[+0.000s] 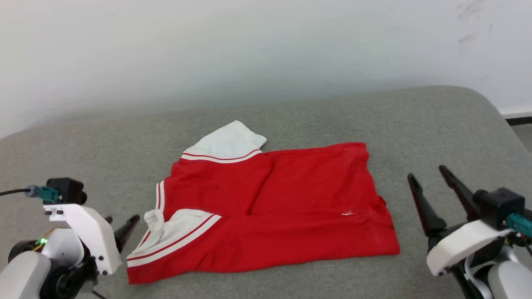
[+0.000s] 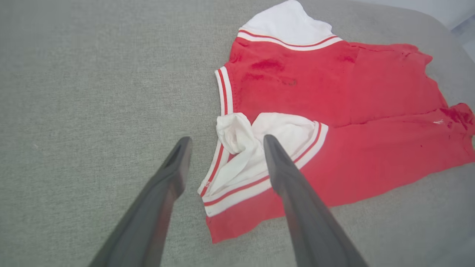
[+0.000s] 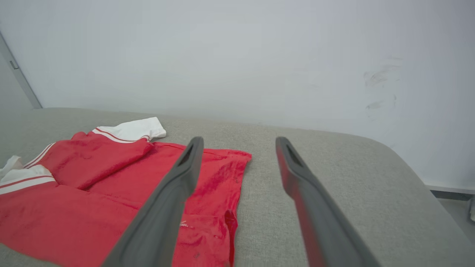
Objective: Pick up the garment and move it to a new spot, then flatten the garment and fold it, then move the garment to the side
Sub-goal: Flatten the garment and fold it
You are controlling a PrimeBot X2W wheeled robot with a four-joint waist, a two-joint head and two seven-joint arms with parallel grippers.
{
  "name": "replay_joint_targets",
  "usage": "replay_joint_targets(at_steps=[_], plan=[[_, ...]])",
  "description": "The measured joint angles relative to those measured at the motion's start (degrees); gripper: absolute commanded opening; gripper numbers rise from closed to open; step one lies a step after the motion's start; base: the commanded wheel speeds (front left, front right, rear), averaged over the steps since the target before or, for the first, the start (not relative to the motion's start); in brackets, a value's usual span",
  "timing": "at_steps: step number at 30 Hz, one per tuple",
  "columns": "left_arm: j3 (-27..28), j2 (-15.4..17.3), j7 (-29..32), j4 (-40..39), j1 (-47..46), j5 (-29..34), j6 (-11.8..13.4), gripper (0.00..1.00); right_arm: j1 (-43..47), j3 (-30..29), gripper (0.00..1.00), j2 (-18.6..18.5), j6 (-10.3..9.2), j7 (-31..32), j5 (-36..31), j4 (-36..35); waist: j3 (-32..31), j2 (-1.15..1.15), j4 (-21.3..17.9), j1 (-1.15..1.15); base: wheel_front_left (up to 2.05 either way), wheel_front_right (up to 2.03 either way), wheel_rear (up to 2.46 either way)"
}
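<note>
Now noted garment (image 1: 270, 207) lying flat and partly folded at frame centre on grey cushion (image 1: 436, 124). Found left fingers (image 2: 174, 167) spread apart, empty, just beside lower-left sleeve; right fingers (image 1: 424, 207) likewise apart, near right hem. Judged fold unfinished as far sleeve still sticks out; left grasp of near left corner pending.

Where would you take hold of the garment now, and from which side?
Probably by its two near corners: the left gripper takes the near left corner from the left, the right gripper the near right corner from the right. The garment lies flat and long across the grey cushion, each open gripper beside its own end, and those corners lie free.
</note>
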Motion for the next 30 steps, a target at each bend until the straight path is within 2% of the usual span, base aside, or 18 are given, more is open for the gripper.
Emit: replay_joint_targets(at_steps=[6,11,16,17,18,19,20,25,30], plan=[[-1.29,3.16,11.26,-0.69,2.33,-3.28,3.04,1.00,3.10,-1.43,1.00,2.72,0.00,1.96,-1.07,-5.99,1.40,0.00,-2.43,0.00,0.00,0.00,0.00],[-2.07,3.58,14.26,1.22,2.97,-3.80,4.78,1.00,3.32,-1.35,1.00,3.97,0.00,2.92,-1.10,-8.62,4.28,0.00,-4.34,0.00,0.00,0.00,0.00],[-2.22,2.45,16.27,4.21,2.94,-5.54,5.23,1.00,3.00,-1.38,1.00,4.25,0.00,2.94,-0.58,-9.11,6.91,0.00,-6.04,0.00,0.00,0.00,0.00],[-2.09,2.33,16.55,4.64,2.81,-6.17,5.22,0.94,2.98,-1.55,1.00,4.25,0.00,2.94,-0.37,-9.14,7.32,0.00,-6.29,0.00,0.00,0.00,0.00],[-1.86,2.07,16.73,4.95,2.72,-6.71,5.21,0.47,2.97,-1.86,1.00,4.24,0.00,2.96,-0.23,-9.16,7.66,0.00,-6.49,0.00,0.00,0.00,0.00],[-1.63,1.79,16.63,5.22,2.66,-7.12,5.12,0.29,2.96,-2.31,1.00,4.23,0.00,3.38,0.16,-9.16,7.92,0.00,-6.59,0.00,0.00,0.00,0.00],[-1.54,1.57,16.38,5.55,2.62,-7.25,4.81,0.00,2.94,-2.79,1.00,4.12,0.00,3.79,0.58,-9.14,8.09,0.00,-6.56,-0.01,0.00,0.00,0.00],[-1.85,-0.83,12.91,6.47,1.79,-7.00,2.37,0.00,2.96,-5.37,1.00,2.52,0.00,9.92,5.17,-8.38,8.02,0.00,-5.19,0.00,0.00,0.00,0.00],[-1.99,-2.13,8.20,6.15,0.71,-5.06,1.19,0.00,2.01,-7.67,1.00,-1.37,0.00,21.17,10.20,-5.88,7.71,0.00,-3.04,0.00,0.00,0.00,0.00]])
